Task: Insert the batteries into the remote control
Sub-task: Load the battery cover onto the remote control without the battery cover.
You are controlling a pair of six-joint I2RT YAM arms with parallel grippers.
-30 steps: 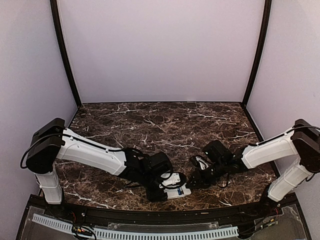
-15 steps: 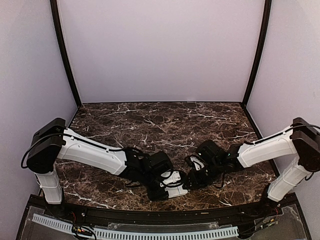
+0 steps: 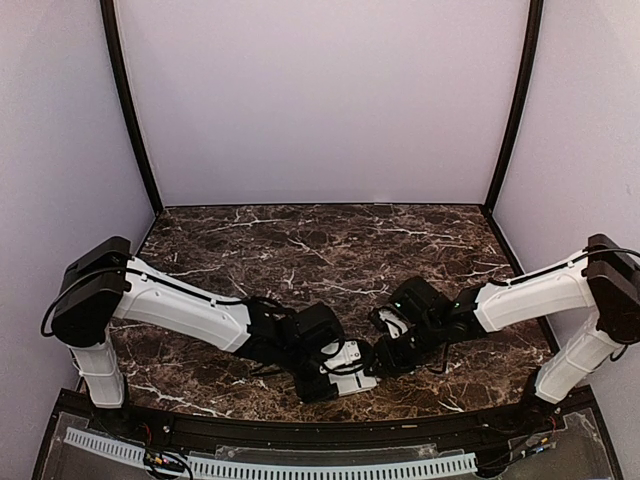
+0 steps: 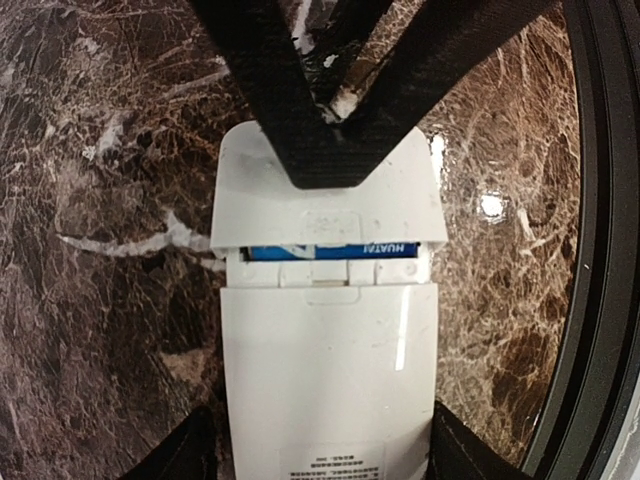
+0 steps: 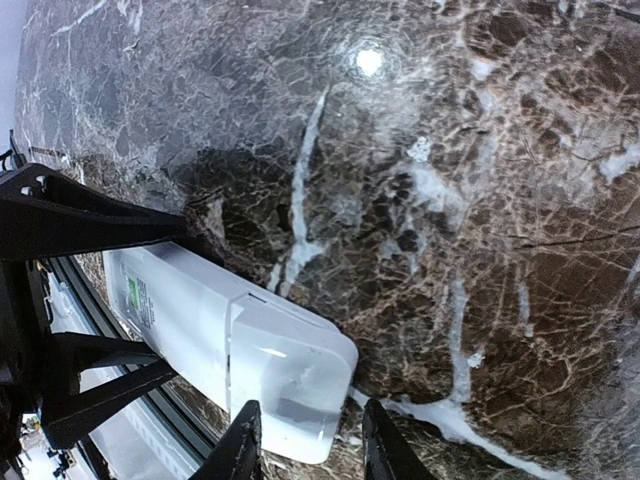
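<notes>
Dark marbled tabletop [image 3: 330, 250]; both arms meet at its near edge, centre. The remote control [image 4: 330, 380] lies there face down, flat on the tabletop, its long axis running out from my left gripper [image 4: 325, 450]. That gripper's fingers straddle the body, one hugging each long edge. I cannot tell whether they clamp it or merely flank it. Right gripper [image 5: 305, 448] comes in from the opposite end, fingers a little apart, tips over the battery cover [image 4: 400, 205], pinching nothing I can see.

Handling, my read: light, stiff plastic shell, glossy, likely to skate on the polished stone unless braced. Best hold is across the long edges of the lower body, clear of the cover. Push the cover along its slide, not down; its latch tabs are probably thin.

Looks: plain white back, small printed label near the left gripper. The cover sits partway along its track, leaving a narrow slot. In that slot lies one blue battery [image 4: 330, 250], crosswise, with white lettering. I see no second.
</notes>
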